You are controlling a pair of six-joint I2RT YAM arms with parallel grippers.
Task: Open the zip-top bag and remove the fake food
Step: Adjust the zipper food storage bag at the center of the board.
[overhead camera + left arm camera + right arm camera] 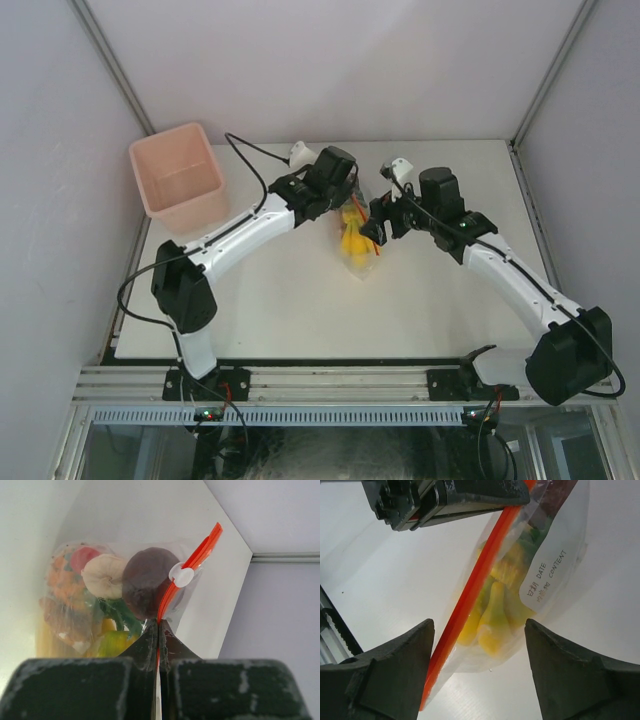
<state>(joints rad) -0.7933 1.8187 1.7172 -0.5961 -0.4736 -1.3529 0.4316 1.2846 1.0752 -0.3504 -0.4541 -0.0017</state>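
Left gripper (158, 628): jaws pressed together, pinching the red-orange zip strip (172, 592) of the zip-top bag (356, 243) partway along. The strip runs up and away from the pinch point, and the white slider (181, 575) sits on it a short way above the fingers.

Right gripper (479, 626): jaws spread wide, holding nothing. The bag hangs between the two fingers (395, 665) without touching either one.

Bag position: over the middle of the table (270, 300), between the two grippers, with the strip end uppermost. Whether its lower end rests on the table cannot be determined.

Contents: the fake food (495, 620) is all inside the bag – yellow pieces low down, with a dark round piece, a pale ring-shaped piece and orange and green bits nearer the strip. A white label (545, 580) printed "DATE" and "CONTENT" is on the bag wall.

The pink bin (180, 180) stands at the far left corner, well apart from the bag.
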